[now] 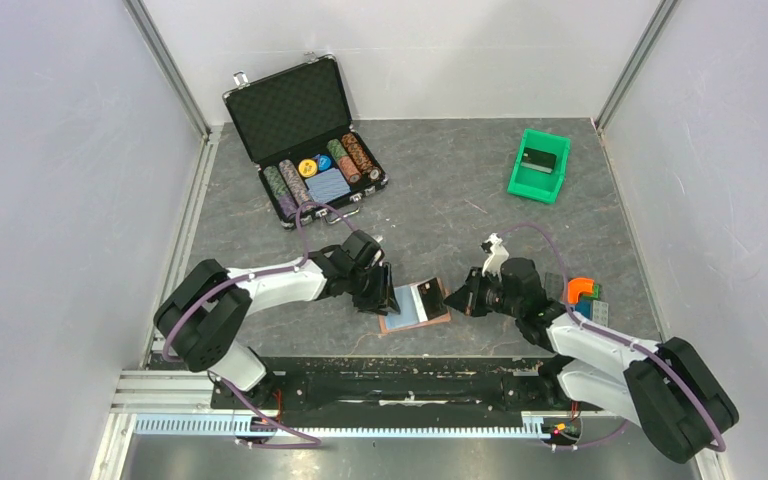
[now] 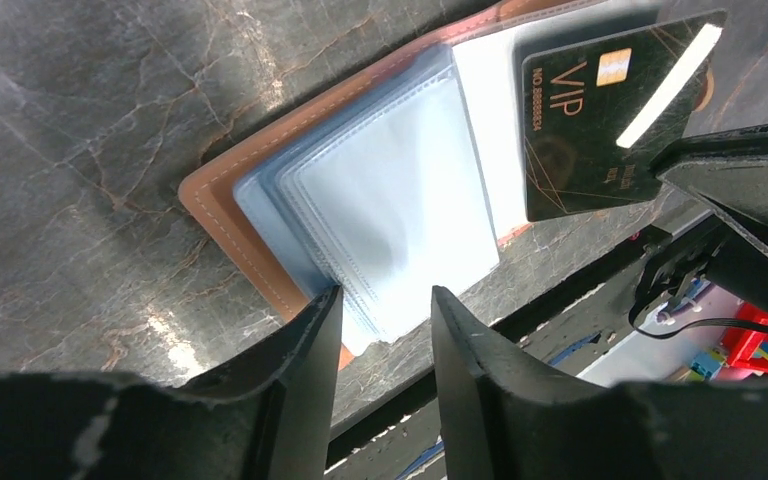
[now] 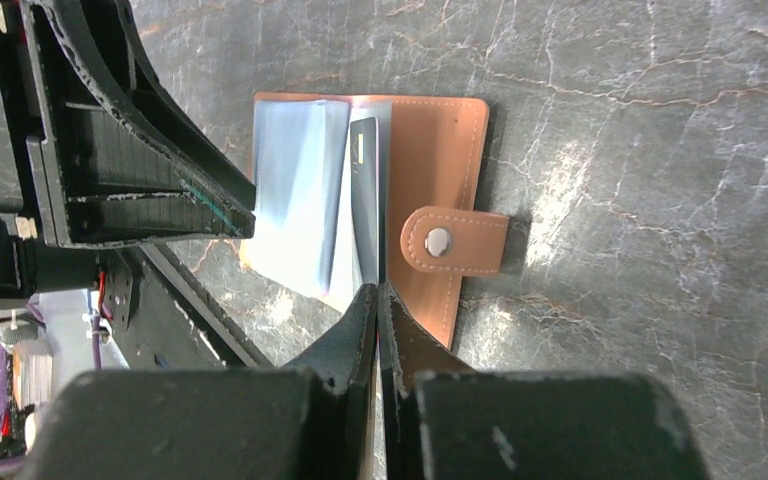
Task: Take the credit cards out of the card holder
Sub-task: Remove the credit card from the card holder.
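The brown card holder lies open on the table between my two arms, its light blue plastic sleeves facing up. My right gripper is shut on the edge of a dark grey credit card marked VIP, which stands tilted over the holder's right half. That card shows edge-on in the right wrist view, next to the snap tab. My left gripper is open at the near edge of the sleeves, with nothing between its fingers.
An open black case of poker chips stands at the back left. A green bin holding a black block sits at the back right. Small coloured pieces lie beside my right arm. The black base rail runs along the near edge.
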